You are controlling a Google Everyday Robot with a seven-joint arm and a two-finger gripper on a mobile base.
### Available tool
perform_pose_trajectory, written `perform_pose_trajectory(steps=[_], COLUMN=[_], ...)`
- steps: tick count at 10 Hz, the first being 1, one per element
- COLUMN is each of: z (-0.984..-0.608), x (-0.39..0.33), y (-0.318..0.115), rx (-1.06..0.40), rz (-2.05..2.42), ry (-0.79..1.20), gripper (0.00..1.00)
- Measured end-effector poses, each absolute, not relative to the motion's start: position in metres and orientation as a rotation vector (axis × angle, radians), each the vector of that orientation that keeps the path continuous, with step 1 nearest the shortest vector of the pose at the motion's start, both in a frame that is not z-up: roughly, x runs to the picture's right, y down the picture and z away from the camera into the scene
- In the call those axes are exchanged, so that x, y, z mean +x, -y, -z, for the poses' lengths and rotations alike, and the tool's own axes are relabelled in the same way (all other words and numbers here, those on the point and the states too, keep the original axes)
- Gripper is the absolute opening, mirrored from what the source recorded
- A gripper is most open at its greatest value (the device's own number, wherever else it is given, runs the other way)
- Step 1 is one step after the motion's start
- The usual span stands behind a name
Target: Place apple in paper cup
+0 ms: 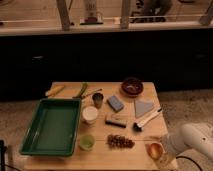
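The gripper [160, 153] is at the end of the white arm [192, 141], which comes in from 3 o'clock at the front right corner of the wooden table [134, 156]. It is right at the apple [154, 148], open and not clenched on the fruit, but I cannot tell whether it is closing. The apple is at the table's 5 o'clock corner, just beside the edge. From the apple, a brown pinecone-like cluster [120, 141] lies near at 9 o'clock, and a brush [147, 120] with a white handle lies at 12 o'clock. The paper cup [90, 114] stands upright at about 10 o'clock from the apple, well apart from it, just beside the right wall of the green tray [50, 125]. A green cup [87, 142] is at 6 o'clock from the paper cup and a dark metal cup [98, 99] at 1 o'clock. Farther back, a brown bowl [132, 86] stands at the table's 1 o'clock.
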State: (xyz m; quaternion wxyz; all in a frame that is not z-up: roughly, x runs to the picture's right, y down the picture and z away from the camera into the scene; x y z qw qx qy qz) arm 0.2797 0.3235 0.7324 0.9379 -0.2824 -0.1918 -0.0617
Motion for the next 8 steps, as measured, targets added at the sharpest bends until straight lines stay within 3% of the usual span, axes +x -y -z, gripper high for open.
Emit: perform_pose_trajectory(steps=[6, 8], z=[-0.740, -0.737], x=[0.275, 0.274], y=[-0.303, -0.294], rx=[-0.556, -0.552], rz=[0.138, 0.148], ry=[0.467, 0.491], gripper=[0.02, 0.00])
